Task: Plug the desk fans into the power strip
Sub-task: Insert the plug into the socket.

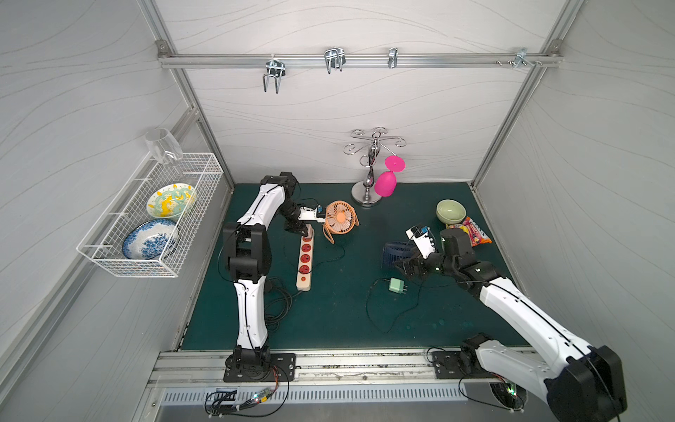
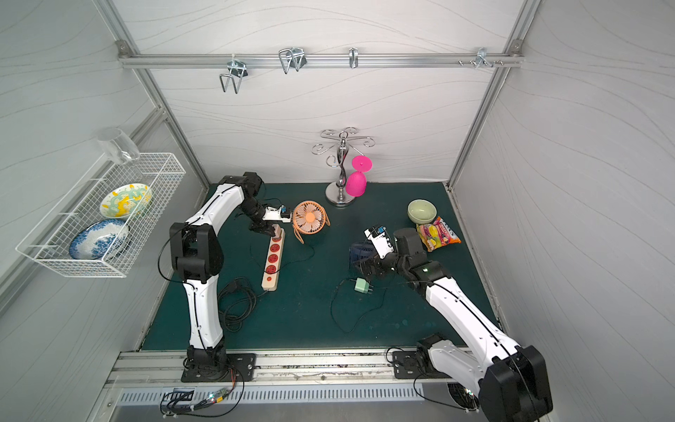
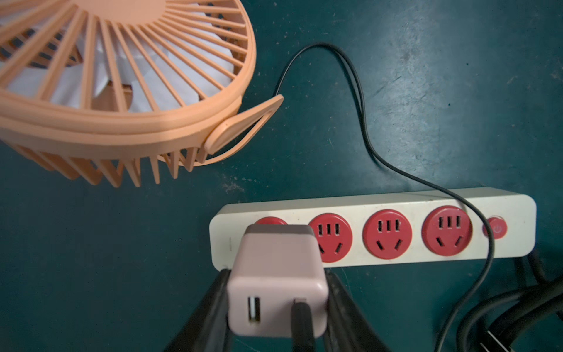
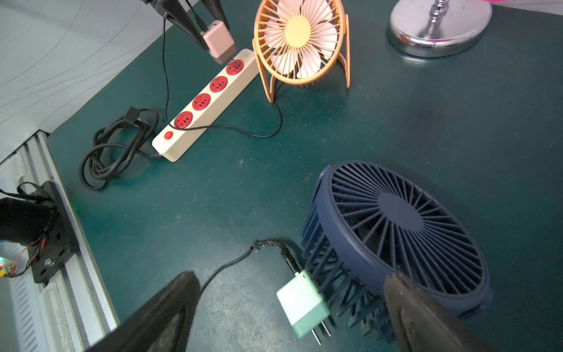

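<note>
Insertion is looking like the step in hand. The left claw (image 3: 278, 275) is gripping a pale pink square plug adapter (image 4: 218, 42) by its sides and holding it over the long cream-white power strip with round red sockets (image 3: 358, 210). The strip is lying on the dark green tabletop (image 1: 347, 310) at about nine o'clock from its centre, running from twelve to six, with its red switch (image 3: 496, 228) at the six o'clock end. The adapter is sitting at the twelve o'clock end socket (image 4: 235, 67). In the right wrist view it is leaning, with bare metal prongs showing between its body and the red face, so I am judging it not yet fully seated.

The round orange plastic desk fan (image 1: 340, 217) is standing upright just beside the strip's far end, at about two o'clock from it. Its thin black cable (image 3: 362, 100) is trailing across the strip near the switch.

The right claw (image 4: 291, 277) is hanging wide open and empty at three o'clock, above a mint green plug adapter (image 4: 303, 304) lying beside a navy blue round fan (image 4: 399, 219).

The next move seems to be calling for squaring the pink adapter over the slots and pressing straight down until it is sitting flush, before the claw is letting go.
</note>
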You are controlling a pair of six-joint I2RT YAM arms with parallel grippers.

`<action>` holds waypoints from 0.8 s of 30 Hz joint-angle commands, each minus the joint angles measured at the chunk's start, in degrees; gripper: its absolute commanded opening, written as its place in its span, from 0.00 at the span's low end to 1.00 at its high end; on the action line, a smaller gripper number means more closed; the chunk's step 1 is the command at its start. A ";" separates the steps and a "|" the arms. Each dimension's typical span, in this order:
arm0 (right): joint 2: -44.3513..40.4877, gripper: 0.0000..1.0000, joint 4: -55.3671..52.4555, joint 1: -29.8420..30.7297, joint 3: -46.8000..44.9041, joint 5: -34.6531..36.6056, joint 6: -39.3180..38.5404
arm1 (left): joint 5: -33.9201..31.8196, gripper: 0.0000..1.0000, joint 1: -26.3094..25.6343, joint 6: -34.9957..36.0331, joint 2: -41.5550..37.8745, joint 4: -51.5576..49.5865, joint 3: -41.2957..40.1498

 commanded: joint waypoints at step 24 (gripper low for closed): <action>1.10 0.99 -0.80 -0.25 1.38 -0.97 0.22 | -2.34 0.00 0.29 -3.18 1.85 2.40 -0.14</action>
